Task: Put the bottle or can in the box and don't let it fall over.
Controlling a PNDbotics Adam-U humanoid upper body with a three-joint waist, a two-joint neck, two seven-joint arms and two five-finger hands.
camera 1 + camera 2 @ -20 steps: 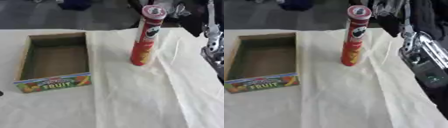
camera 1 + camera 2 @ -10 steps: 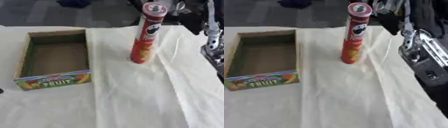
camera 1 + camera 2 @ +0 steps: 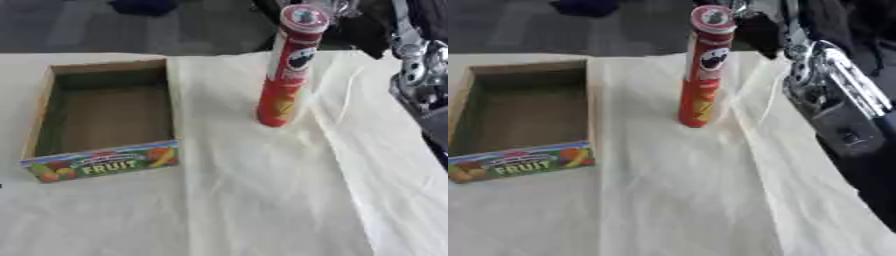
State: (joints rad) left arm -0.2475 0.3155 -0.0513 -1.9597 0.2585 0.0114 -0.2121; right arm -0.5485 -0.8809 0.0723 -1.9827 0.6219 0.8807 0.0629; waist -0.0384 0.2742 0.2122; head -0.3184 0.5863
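Observation:
A tall red can (image 3: 285, 75) with a red lid stands upright on the cream cloth, right of centre at the back. An open cardboard box (image 3: 42, 107) with a FRUIT label on its front wall lies to the left, a hand's width from the can, and holds nothing. My right arm (image 3: 833, 100) comes in along the right edge and reaches up toward the back. Its hand (image 3: 756, 27) shows as a silver metal shape just right of the can's top, apart from it as far as I can see. My left hand does not show.
The cream cloth (image 3: 262, 190) covers the table, with creases running forward from the can. The table's far edge lies just behind the box and the can, with dark floor beyond. A dark blue thing (image 3: 140, 6) lies on that floor.
The whole picture has shifted a little, so the camera moved. Can and box keep their places. My right arm has edged slightly toward the can.

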